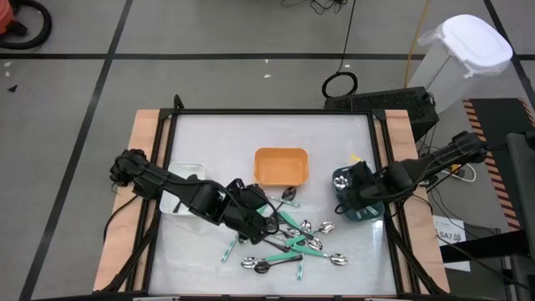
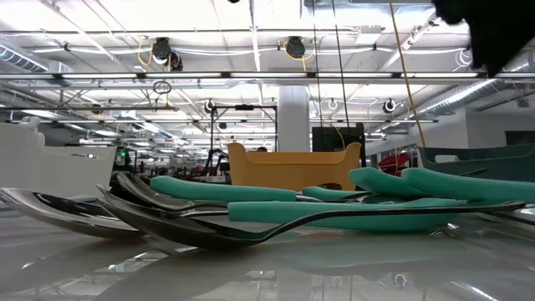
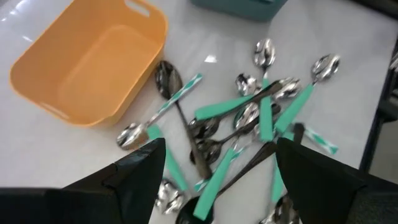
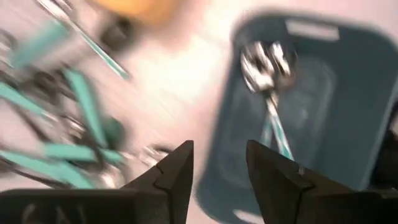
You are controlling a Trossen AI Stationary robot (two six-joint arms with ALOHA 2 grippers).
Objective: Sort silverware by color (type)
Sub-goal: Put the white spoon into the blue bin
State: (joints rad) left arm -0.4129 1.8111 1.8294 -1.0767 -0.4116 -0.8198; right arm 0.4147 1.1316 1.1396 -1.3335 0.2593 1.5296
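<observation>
silverware (image 1: 292, 242) heaped in a loose tangle on the table (image 1: 251, 138), teal handles crossing black ones, silver bowls pointing every way. not yet sorted, so lying as dumped. directly below and ahead of the left gripper (image 3: 214, 177), whose fingers stand wide apart with nothing between them, straddling the near edge of the pile (image 3: 249, 130). spread that wide probably to come down around a single handle; overlapping pieces likely to make a clean single pick awkward.

one spoon with a striped handle (image 4: 268, 93) already lying in the dark teal bin (image 4: 348, 93), just ahead of the right gripper (image 4: 219, 168). jaws there parted with a clear gap and empty; looks like a release over the bin, though the blur in that wrist view leaves the count of pieces inside uncertain, possibly two heads together. remaining pile well off to that gripper's side, out beyond the bin wall.

orange bin (image 1: 282, 165) empty, near the left gripper's far side, just past the tangle. white bin (image 1: 185, 174) behind the left arm, partly covered by it. from table height, teal handles (image 2: 334, 209) stacked over dark spoon bowls.
</observation>
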